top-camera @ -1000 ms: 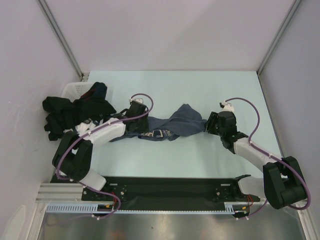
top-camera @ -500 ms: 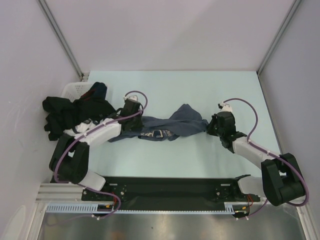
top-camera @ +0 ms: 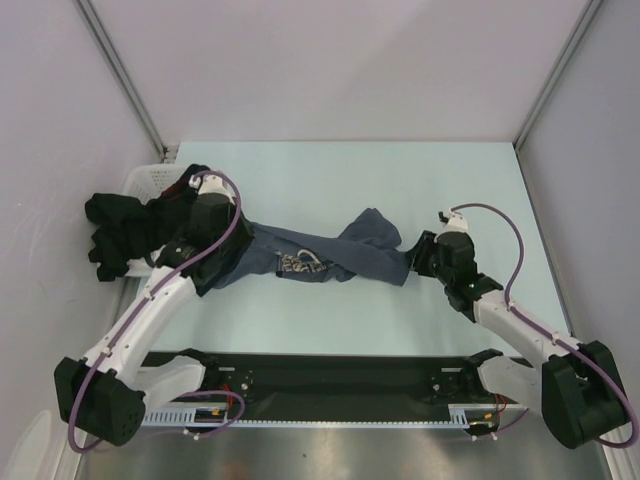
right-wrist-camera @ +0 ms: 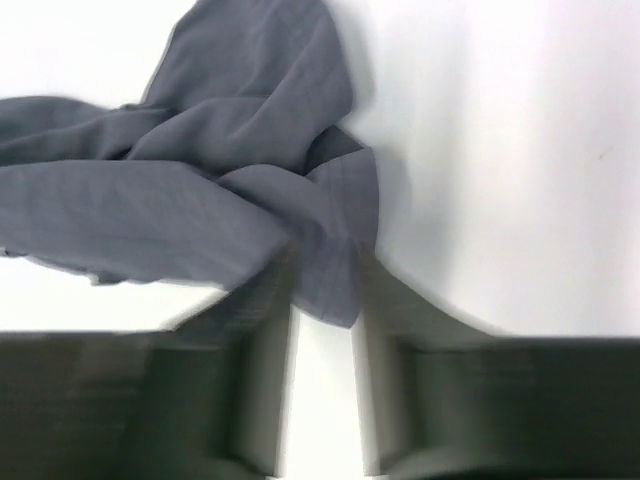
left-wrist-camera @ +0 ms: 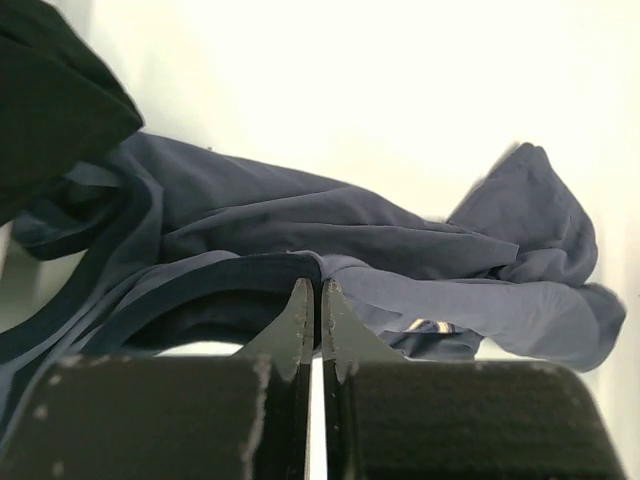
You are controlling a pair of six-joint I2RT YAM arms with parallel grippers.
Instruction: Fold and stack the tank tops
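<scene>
The slate blue-grey tank top (top-camera: 320, 258) lies stretched in a twisted band across the middle of the table, its white logo (top-camera: 298, 264) facing up. My left gripper (top-camera: 232, 243) is shut on its dark-trimmed left end; in the left wrist view the fingertips (left-wrist-camera: 303, 300) pinch the dark trim (left-wrist-camera: 230, 275). My right gripper (top-camera: 414, 258) holds the right end, where a fold of the blue-grey cloth (right-wrist-camera: 335, 250) sits between the blurred fingers (right-wrist-camera: 262, 300). The black tank top (top-camera: 125, 228) lies crumpled at the far left, behind my left wrist.
A white basket (top-camera: 148, 178) stands at the back left, with dark cloth draped over its rim. Walls close the table at the left, back and right. The arm bases sit on a black rail (top-camera: 330, 375) at the near edge.
Both grippers have closed on the blue-grey top's ends. My left arm has swung left and back, pulling the cloth out longer; the right gripper has shifted slightly.
</scene>
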